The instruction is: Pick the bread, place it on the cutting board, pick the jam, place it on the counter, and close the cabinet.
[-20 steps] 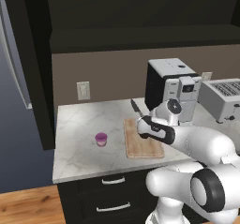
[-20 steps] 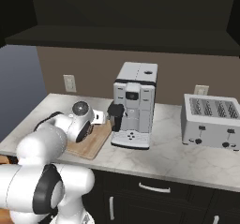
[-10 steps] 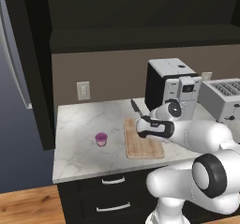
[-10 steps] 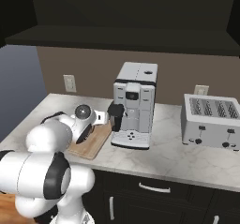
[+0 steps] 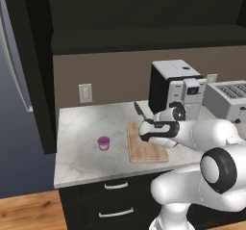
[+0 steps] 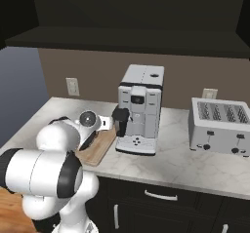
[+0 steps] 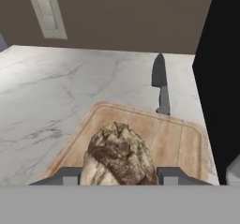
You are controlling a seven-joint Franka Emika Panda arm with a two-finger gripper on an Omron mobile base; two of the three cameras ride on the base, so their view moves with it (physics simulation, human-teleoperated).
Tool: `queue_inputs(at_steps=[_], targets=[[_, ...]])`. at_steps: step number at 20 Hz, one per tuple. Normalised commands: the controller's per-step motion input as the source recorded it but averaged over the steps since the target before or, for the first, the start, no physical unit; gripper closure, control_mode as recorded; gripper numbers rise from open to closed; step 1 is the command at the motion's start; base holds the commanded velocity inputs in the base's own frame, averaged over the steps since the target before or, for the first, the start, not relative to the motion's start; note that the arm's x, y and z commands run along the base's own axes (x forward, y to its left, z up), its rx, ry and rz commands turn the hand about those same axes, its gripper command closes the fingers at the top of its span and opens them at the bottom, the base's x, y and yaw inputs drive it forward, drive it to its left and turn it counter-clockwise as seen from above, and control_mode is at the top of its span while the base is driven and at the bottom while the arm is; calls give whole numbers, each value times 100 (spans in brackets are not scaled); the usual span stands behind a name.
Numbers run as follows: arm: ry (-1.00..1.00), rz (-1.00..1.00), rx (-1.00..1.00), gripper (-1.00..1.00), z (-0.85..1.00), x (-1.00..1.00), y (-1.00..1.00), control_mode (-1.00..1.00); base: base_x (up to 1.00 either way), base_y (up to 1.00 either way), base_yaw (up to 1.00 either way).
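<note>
One step is in hand: the gripper (image 7: pixel 120 175) is clenched on the small brown crusty bread (image 7: pixel 119 155), holding it over the light-tan wooden cutting board (image 7: pixel 174 141). I judge the next move is to lower and release it there. The small purple jam jar (image 5: pixel 103 142) stands on the white marble counter (image 5: pixel 79 128).

Bread (image 7: pixel 119 155) over the cutting board (image 7: pixel 176 143), between the gripper (image 7: pixel 119 176) fingers. Knife (image 7: pixel 161 81) on the counter (image 5: pixel 81 137) just behind the board. Jam (image 5: pixel 103 142) left of the board. Coffee machine (image 6: pixel 139 109) right of the board, toaster (image 6: pixel 220 126) further right.
</note>
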Motion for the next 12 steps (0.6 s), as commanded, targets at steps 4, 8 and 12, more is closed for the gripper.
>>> queue_inputs(at_steps=[4, 8, 12], targets=[[-5, 0, 0, 100, -37, -1, 6, -100, 0, 0, 0], [-5, 0, 0, 100, -37, 0, 5, -100, 0, 0, 0], [-5, 0, 0, 100, -36, 0, 5, -100, 0, 0, 0]])
